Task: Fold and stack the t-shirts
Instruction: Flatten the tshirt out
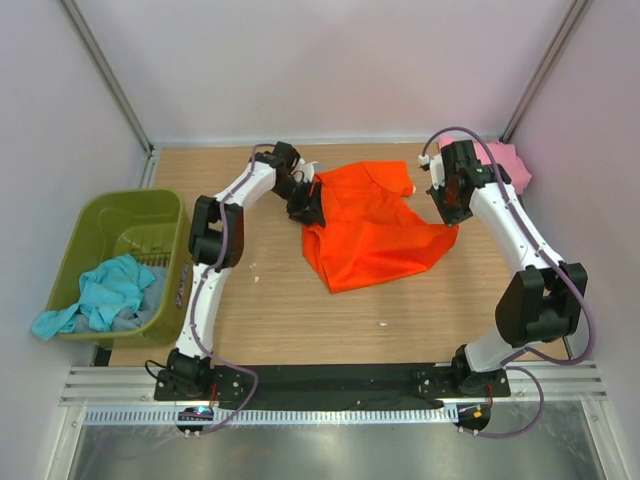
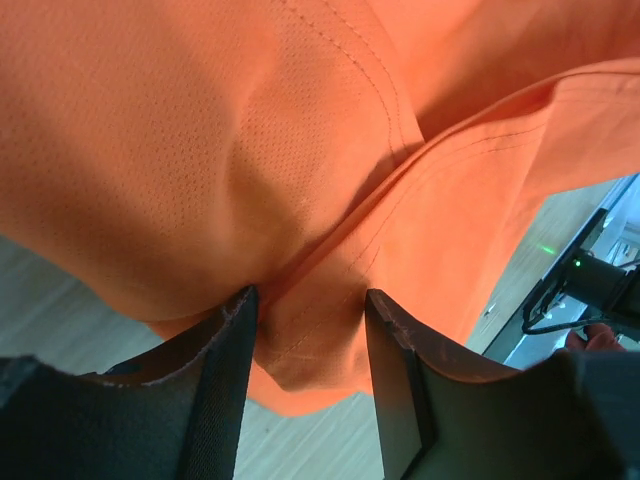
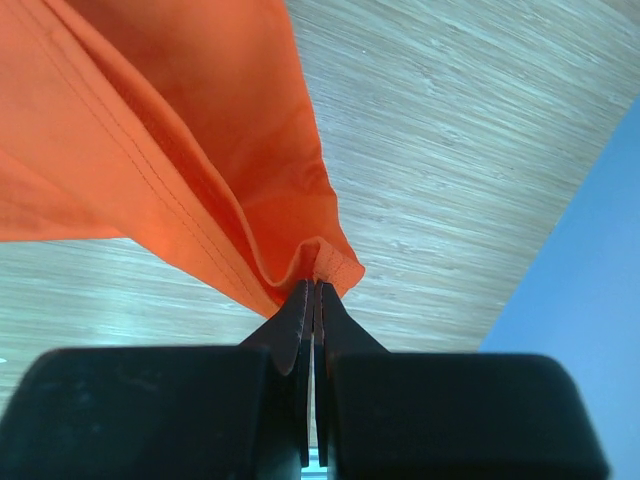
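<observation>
Closest to us, on the right wrist camera, we've got the right gripper (image 3: 312, 290) with its two black fingers clamped flat together on a hemmed corner of the bright orange short-sleeved cloth t-shirt (image 3: 150, 130), and that corner is pinched tight, the fabric fanning away up and to the left! From the biggest thing down, we see the light wooden table (image 1: 400, 310) carrying the scene. The orange t-shirt (image 1: 370, 225) lies crumpled across its far middle between the two arms, with its right corner drawn out to a point at the right gripper (image 1: 448, 205). Over at the table's left side sits the olive-green plastic tub (image 1: 180, 250). The teal cloth t-shirt (image 1: 100, 290) is heaped inside it, with one end spilling over the near-left rim. Up in the far right corner we catch the pale pink cloth t-shirt (image 1: 505, 160), partly hidden behind the right arm. Smallest of all is the left gripper (image 1: 305, 205), moving at the orange shirt's left edge. On its own wrist camera, the left gripper (image 2: 310, 300) has its fingers spread apart, released. A seamed fold of orange cloth (image 2: 200, 150) sits in the gap between them, and we see no squeeze there!
</observation>
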`<state>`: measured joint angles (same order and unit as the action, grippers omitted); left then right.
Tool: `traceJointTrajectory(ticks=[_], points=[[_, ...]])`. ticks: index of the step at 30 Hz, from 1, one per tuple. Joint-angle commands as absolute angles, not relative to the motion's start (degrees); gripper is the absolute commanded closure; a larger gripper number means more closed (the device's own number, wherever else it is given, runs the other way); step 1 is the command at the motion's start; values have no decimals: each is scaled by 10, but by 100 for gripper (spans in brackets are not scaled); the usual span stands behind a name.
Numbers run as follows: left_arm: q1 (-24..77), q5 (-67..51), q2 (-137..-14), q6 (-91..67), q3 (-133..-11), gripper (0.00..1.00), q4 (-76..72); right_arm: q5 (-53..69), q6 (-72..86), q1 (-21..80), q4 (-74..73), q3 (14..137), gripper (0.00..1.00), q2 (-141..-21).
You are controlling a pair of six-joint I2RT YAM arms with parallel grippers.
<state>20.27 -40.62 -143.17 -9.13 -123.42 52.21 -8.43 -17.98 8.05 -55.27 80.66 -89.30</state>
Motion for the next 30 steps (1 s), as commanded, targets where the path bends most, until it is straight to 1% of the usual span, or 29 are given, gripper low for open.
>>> traceJointTrajectory(ticks=[1,6,9,12,13,15,16,18,19,21,24,25,27,28,29,30], points=[[204,-383,-1374,-82,-1214,51,573,-84,-192,76,-536,823,99,-895],[214,-374,-1349,-65,-1157,56,622,-91,-201,62,-522,857,99,-946],[222,-369,-1320,-55,-1119,59,629,-87,-200,51,-515,907,99,-1008],[232,-365,-1269,-61,-1048,60,604,-82,-199,42,-518,985,99,-1082],[235,-364,-1256,-66,-1010,60,596,-83,-198,40,-521,1033,99,-1100],[246,-364,-1219,-78,-979,61,580,-82,-196,36,-527,1090,99,-1163],[250,-363,-1208,-81,-960,61,575,-80,-194,37,-536,1150,99,-1187],[270,-361,-1174,-89,-915,61,558,-76,-193,35,-542,1211,99,-1243],[277,-360,-1164,-92,-902,61,552,-73,-186,38,-545,1264,99,-1259],[300,-362,-1137,-103,-872,62,536,-69,-182,39,-545,1311,99,-1287],[316,-373,-1095,-111,-872,62,519,-63,-181,45,-541,1298,99,-1280],[315,-364,-1091,-102,-890,57,529,-57,-178,45,-540,1283,99,-1263],[306,-332,-1091,-78,-974,50,548,-56,-180,45,-534,1227,99,-1240],[288,-306,-1105,-61,-1006,40,554,-56,-182,46,-527,1208,99,-1215],[276,-297,-1118,-48,-1037,35,555,-55,-185,45,-524,1189,99,-1206],[265,-289,-1135,-39,-1124,25,564,-51,-187,45,-524,1161,99,-1196]])
